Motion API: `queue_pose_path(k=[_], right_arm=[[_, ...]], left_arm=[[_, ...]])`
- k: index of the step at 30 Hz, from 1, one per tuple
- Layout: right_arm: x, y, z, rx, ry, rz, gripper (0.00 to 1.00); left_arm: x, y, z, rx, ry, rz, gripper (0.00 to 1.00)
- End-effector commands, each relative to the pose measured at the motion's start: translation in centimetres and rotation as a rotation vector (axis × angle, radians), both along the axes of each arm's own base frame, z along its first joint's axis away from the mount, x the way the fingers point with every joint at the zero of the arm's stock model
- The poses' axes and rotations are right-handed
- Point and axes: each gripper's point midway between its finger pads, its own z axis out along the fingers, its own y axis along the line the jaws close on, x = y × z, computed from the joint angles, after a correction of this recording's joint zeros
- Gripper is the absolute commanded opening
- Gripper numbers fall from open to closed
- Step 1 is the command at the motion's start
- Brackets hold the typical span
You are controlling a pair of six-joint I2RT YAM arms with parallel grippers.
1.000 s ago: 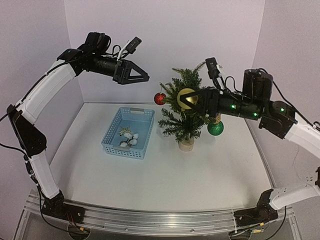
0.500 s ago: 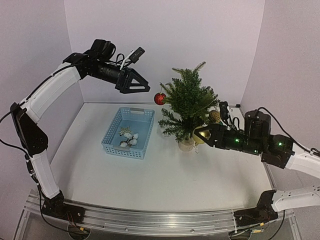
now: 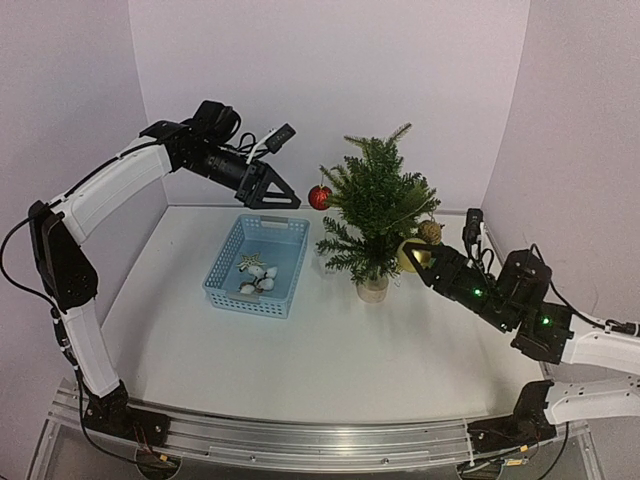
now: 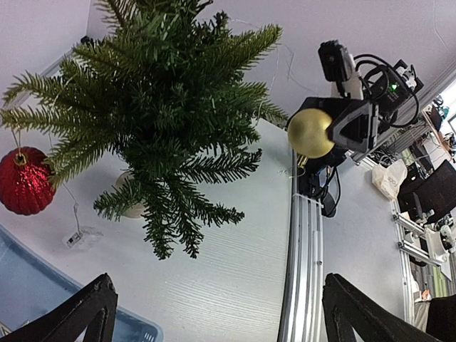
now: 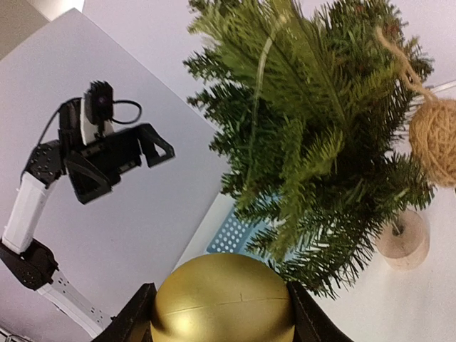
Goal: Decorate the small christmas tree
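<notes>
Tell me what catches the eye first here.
The small christmas tree stands mid-table at the back, a red ball hanging on its left side. The right tool grips a gold ball just beside the tree's right; the left tool hangs open above a blue basket's far edge.

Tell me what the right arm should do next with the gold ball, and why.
Probably raise the right gripper and ease the gold ball toward a branch tip of the small christmas tree. The ball is gripped, low beside the tree's right side, and hangs on no branch yet.
</notes>
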Motion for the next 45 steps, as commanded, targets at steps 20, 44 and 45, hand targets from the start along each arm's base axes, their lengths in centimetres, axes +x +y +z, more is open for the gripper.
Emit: queue_pose_path(k=[20,44,45], right_arm=[[1.8,0.3,4.7,0.056,-0.139,-0.081,0.27],[1.7,-1.0,1.5,0.027,-0.090,-0.123,0.25],[1.6,-1.1,1.6,0.030,-0.086,-0.120,0.25]], left_arm=[[-2.0,0.3,-0.7,0.022,-0.025,-0.065,0.99],[-2.5,0.3,-1.0,0.026,-0.015,-0.082,0.98],[-2.4,0.3,-0.9,0.024,-0.018,-0.083,0.98]])
